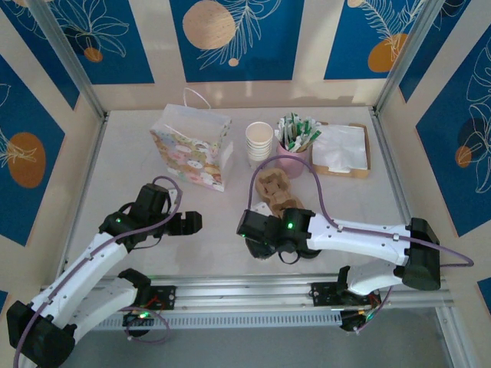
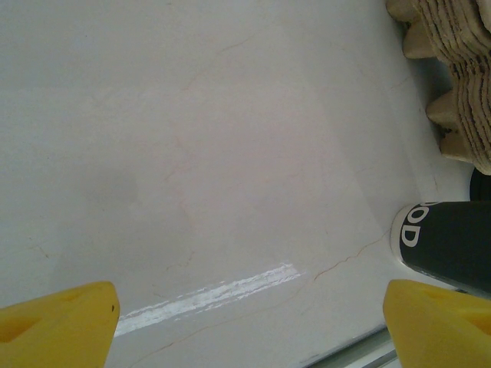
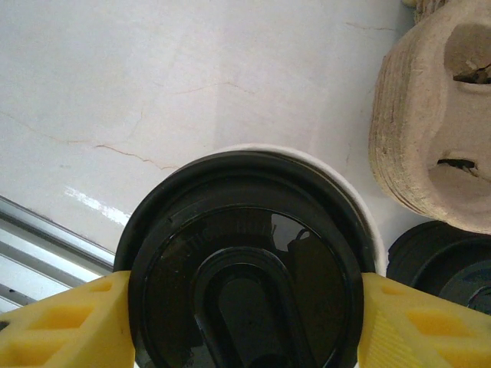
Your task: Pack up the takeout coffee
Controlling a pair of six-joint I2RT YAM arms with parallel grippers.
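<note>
The lidded coffee cup (image 3: 244,268) stands on the table (image 2: 192,153) beside the stacked pulp carriers (image 3: 430,130) — the right gripper (image 3: 244,326) pinches it from both sides, probably to seat it in a carrier. The left gripper (image 2: 245,322) hangs open nearby, clear of it.

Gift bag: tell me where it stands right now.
In the top external view the gift bag stands upright on the far left-centre of the table, just left of the stack of paper cups and beyond the left hand.
</note>
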